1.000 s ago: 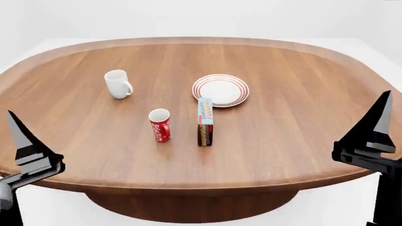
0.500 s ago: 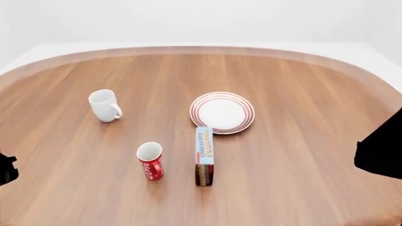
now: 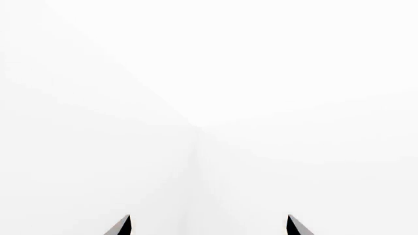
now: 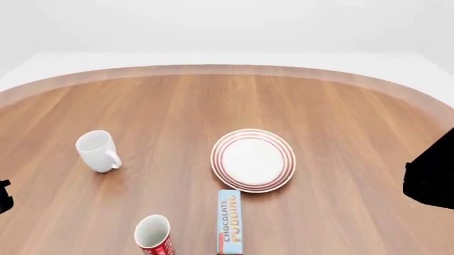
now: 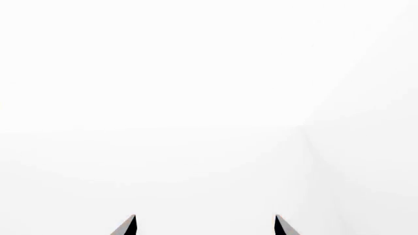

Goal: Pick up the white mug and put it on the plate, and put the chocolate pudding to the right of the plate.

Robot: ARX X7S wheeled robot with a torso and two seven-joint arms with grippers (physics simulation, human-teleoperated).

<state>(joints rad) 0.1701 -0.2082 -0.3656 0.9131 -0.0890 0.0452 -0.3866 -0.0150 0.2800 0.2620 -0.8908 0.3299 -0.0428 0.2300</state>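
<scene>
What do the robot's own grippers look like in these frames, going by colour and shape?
Little shows. In each wrist view, the left gripper and right gripper show two dark, pointed, wedge-shaped fingertips with a lighter grey face, set apart. In the head view only plain black blocky edges appear at both sides. No cables or markings visible.

Bare surface (image 4: 341,106) at 3 o'clock of plate (image 4: 253,160), open approach. Pudding carton (image 4: 229,222) stands just off plate at 6. White mug (image 4: 95,151) clear all round; red cup (image 4: 154,235) nearest, at 7.
</scene>
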